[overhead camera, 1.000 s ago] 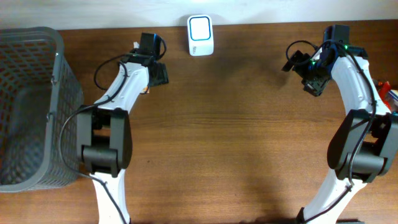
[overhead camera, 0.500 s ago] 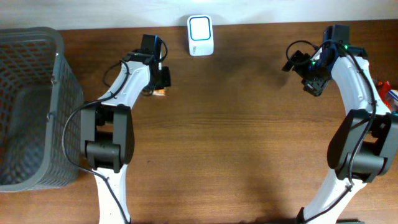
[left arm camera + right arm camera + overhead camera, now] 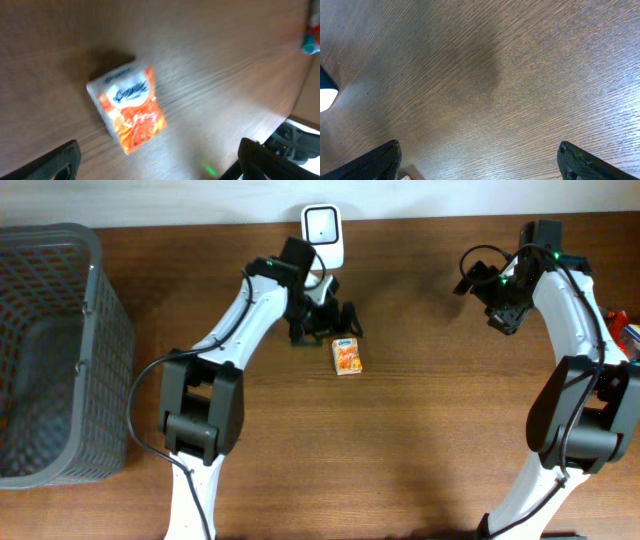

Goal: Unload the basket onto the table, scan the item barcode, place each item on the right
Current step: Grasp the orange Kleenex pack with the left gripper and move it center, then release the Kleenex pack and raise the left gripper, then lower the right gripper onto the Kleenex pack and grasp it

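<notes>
Lying flat on the wooden table is a small orange-and-white carton, printed face up, roughly mid-table and a bit toward the far side. From the left wrist cam the carton is kinda blurry. You can make out a white band with dark lettering over an orange front, but no barcode I can actually read.

Left gripper sits just on the far side of the carton, jaws spread wide with nothing between them. In its own cam the left gripper only shows the two dark fingertips down in the bottom corners. The carton sits on the wood out in front, between their lines but not touching either one. So: carton loose on the table, not gripped.

White scanner stands at the far edge of the table, just beyond the left gripper, with its pale window facing up.

Right gripper is well off to the right, far side, also spread wide and holding nothing. Its cam shows the right gripper over bare wood grain.

Grey mesh basket fills the left edge. A couple of colourful packets peek in at the right edge, too cut off to tell what they are.
</notes>
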Controlling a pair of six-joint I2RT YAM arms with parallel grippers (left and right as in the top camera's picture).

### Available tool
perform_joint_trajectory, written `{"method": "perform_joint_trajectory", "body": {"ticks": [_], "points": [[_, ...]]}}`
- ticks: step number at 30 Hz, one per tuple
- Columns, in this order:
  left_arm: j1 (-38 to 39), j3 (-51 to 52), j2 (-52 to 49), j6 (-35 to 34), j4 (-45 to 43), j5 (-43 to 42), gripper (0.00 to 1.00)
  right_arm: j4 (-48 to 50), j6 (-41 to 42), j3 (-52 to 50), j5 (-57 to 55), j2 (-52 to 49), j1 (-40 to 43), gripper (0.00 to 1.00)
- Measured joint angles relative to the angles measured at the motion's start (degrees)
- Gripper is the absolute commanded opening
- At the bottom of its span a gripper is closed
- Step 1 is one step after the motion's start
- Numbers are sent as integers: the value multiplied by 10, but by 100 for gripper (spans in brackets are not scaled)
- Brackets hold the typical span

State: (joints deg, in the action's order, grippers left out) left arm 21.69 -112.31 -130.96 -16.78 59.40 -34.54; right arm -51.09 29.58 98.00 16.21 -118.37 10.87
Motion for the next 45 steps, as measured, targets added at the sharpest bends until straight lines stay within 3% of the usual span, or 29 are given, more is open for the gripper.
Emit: {"method": "perform_joint_trajectory", "body": {"ticks": [1, 4, 7, 9, 12, 17, 19, 23, 27, 28, 29, 30, 33, 35, 39, 41, 45], "points": [[-5, -24, 0, 11, 15, 20, 84, 0, 0, 0, 0, 0, 0, 98], [-18, -35, 0, 22, 54, 90, 52, 0, 0, 0, 0, 0, 0, 98], [-7, 13, 0, 25, 41, 123, 32, 0, 0, 0, 0, 0, 0, 99], [15, 68, 0, 21, 2, 132, 27, 0, 0, 0, 0, 0, 0, 98], [44, 110, 0, 11, -62, 136, 35, -1, 0, 0, 0, 0, 0, 98], [61, 119, 0, 0, -109, 136, 36, -1, 0, 0, 0, 0, 0, 98], [60, 119, 0, -2, -110, 136, 28, -1, 0, 0, 0, 0, 0, 98], [51, 102, 0, -3, -53, 137, 42, -1, 0, 0, 0, 0, 0, 98], [-8, 33, 2, -4, 19, 196, 50, -1, 0, 0, 0, 0, 0, 98], [-28, 26, 5, -3, 24, 223, 67, -1, 0, 0, 0, 0, 0, 98], [-50, 25, 6, -4, 29, 252, 76, -1, 0, 0, 0, 0, 0, 98], [-67, 26, 6, -4, 32, 286, 99, -1, 0, 0, 0, 0, 0, 98], [-71, 26, 6, -5, 32, 337, 99, -5, 0, 0, 19, 0, 0, 98], [-70, 26, 6, -5, 32, 359, 99, -32, -18, 0, 92, 0, 0, 98], [-70, 26, 6, -5, 32, 369, 99, -96, -176, -1, 156, 0, -56, 98], [-70, 26, 6, -5, 32, 370, 99, -109, -226, -1, 64, 0, -146, 98], [-70, 26, 6, -5, 32, 370, 99, -63, -249, -1, -174, 0, -317, 98]]}}
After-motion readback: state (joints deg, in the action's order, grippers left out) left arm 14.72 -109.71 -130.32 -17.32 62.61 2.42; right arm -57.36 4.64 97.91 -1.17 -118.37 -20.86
